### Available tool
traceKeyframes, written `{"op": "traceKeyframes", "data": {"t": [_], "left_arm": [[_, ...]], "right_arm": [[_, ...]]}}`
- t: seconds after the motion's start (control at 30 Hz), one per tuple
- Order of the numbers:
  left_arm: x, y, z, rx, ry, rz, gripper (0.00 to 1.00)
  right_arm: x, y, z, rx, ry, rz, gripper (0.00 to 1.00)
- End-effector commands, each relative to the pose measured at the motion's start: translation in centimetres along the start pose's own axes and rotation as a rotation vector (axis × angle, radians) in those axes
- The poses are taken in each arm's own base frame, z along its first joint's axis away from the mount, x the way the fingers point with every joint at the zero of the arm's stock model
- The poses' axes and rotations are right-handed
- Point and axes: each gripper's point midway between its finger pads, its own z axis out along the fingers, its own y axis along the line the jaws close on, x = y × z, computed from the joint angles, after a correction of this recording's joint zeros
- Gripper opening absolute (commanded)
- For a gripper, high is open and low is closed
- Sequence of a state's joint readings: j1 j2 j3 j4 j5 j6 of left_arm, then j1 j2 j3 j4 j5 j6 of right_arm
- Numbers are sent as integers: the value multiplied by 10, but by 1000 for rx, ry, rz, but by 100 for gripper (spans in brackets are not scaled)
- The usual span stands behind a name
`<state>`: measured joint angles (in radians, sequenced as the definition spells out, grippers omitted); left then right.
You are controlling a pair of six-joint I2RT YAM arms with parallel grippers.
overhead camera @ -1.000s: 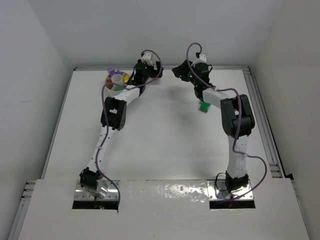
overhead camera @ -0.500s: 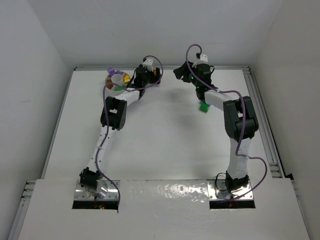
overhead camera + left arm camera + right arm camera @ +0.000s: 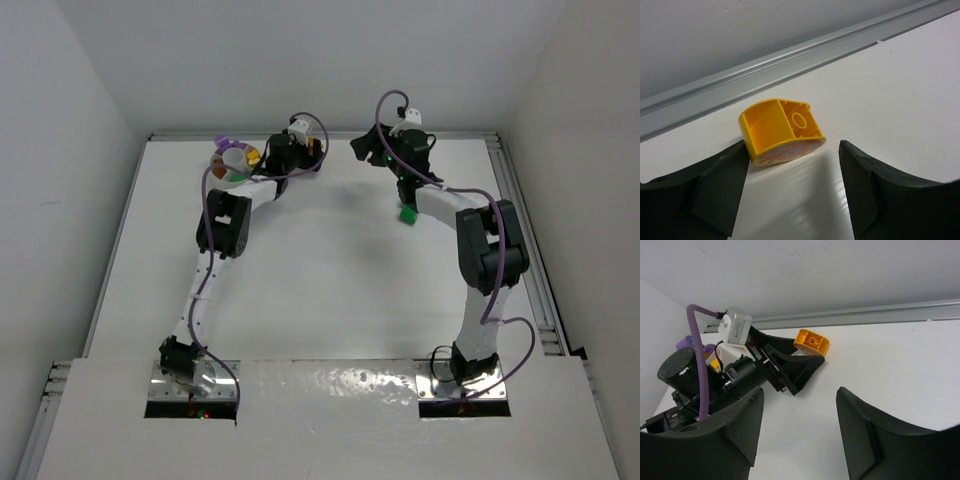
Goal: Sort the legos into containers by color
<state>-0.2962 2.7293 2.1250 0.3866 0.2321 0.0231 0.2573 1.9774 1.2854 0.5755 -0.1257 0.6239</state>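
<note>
— What's changed?
— The left gripper (image 3: 792, 159) has come down to the right of the bowl (image 3: 227, 170); its jaws gape around the yellow brick (image 3: 777, 131) by the far rail (image 3: 790, 54).
— The right gripper (image 3: 800, 407)?
— Spread wide, empty, facing it

Bright, even light — sharp wrist views, a soft shadow beside the yellow brick (image 3: 782, 131).
</note>
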Motion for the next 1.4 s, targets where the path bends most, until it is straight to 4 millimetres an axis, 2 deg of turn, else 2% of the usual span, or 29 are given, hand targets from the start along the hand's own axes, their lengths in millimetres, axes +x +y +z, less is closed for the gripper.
{"op": "traceKeyframes", "data": {"t": [0.0,0.23,0.3,0.37,0.43,0.47,0.5,0.57,0.6,0.77,0.8,0.83,1.0,1.03,1.07,1.1,1.13,1.3,1.33,1.37], "left_arm": [[-79,-21,-7,56,-154,69,68],[-83,-30,-10,101,-161,112,63],[-80,-32,-10,102,-155,112,69],[-80,-30,-9,93,-159,108,80],[-85,-25,-7,62,-173,90,84],[-80,-21,-5,38,-170,75,87],[-87,-19,-3,29,-185,68,88],[-74,-16,3,20,-160,48,89],[-81,-16,5,20,-169,45,89],[-68,-16,15,29,-165,33,89],[-71,-16,16,27,-170,38,89],[-64,-16,18,25,-160,42,89],[-63,-9,21,-26,-146,46,90],[-58,-12,23,-33,-132,54,92],[-64,-11,24,-52,-132,90,92],[-56,-13,24,-54,-94,105,92],[-56,-20,24,-48,-82,125,93],[-47,-15,21,-113,-34,190,94],[-48,-14,22,-122,-37,189,93],[-51,-12,22,-133,-45,188,88]], "right_arm": [[-31,14,-10,-31,-86,-33,59],[-32,15,-18,-28,-88,-47,60],[-31,15,-19,-29,-87,-51,60],[-32,16,-20,-32,-87,-56,60],[-32,17,-20,-33,-87,-59,61],[-31,16,-20,-34,-85,-62,61],[-31,17,-20,-35,-84,-64,61],[-30,16,-20,-35,-81,-67,61],[-30,16,-20,-37,-78,-70,61],[-27,15,-20,-35,-62,-90,62],[-28,15,-20,-35,-62,-93,62],[-28,14,-20,-31,-61,-96,62],[-31,14,-19,-27,-64,-111,62],[-31,14,-19,-28,-66,-112,63],[-32,16,-18,-30,-68,-106,63],[-31,14,-17,-28,-66,-104,63],[-32,16,-17,-32,-67,-100,63],[-31,15,-14,-33,-62,-98,63],[-32,16,-14,-34,-63,-98,63],[-32,16,-14,-34,-63,-98,63]]}}
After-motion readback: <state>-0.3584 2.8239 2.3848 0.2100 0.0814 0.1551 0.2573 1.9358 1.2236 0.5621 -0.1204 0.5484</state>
